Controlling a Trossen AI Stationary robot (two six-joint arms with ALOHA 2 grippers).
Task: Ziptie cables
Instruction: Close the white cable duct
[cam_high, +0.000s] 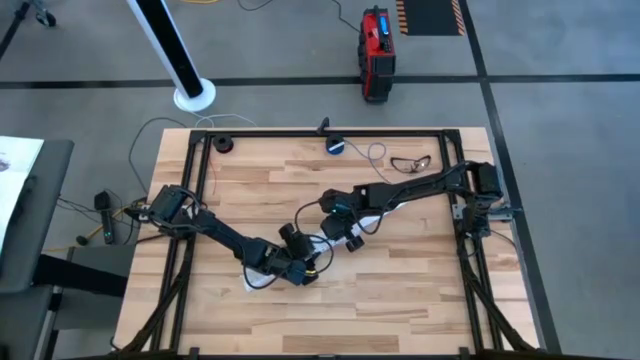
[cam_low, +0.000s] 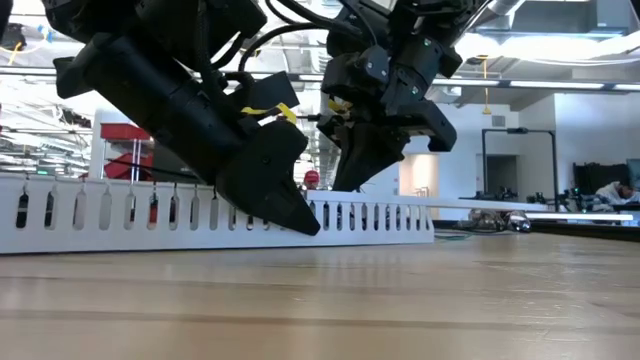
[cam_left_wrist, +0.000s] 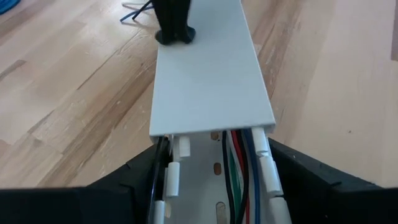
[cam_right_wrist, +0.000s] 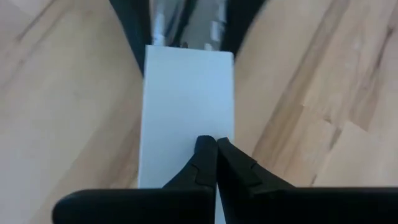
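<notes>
A white slotted cable duct (cam_low: 100, 215) lies on the wooden table, with a flat white cover (cam_left_wrist: 208, 81) over its far part. The cables (cam_left_wrist: 239, 174), black, red, green and blue, lie inside the open channel and run under the cover. My left gripper (cam_left_wrist: 214, 165) is at the duct's uncovered end with a finger on either side. My right gripper (cam_right_wrist: 216, 144) is shut, its tips down on the cover farther along the duct. In the high view the two grippers (cam_high: 303, 272) (cam_high: 338, 228) stand close together at the table's middle. My left gripper has the duct's two slotted side walls (cam_left_wrist: 264, 155) between its fingers, at the end the cover leaves open. The fingers slant down and point along the duct, which rests on the table. My right gripper presses its shut fingertips (cam_right_wrist: 208, 152) down onto the cover's flat top (cam_right_wrist: 186, 106), slanting from above. The cover lies on the duct.
A small round blue-black device (cam_high: 335, 146) with a pale cord sits near the far edge, and a dark loop (cam_high: 410, 162) lies to its right. A thin blue wire (cam_left_wrist: 134, 9) lies on the wood beside the duct. A black frame (cam_high: 330, 130) edges the table.
</notes>
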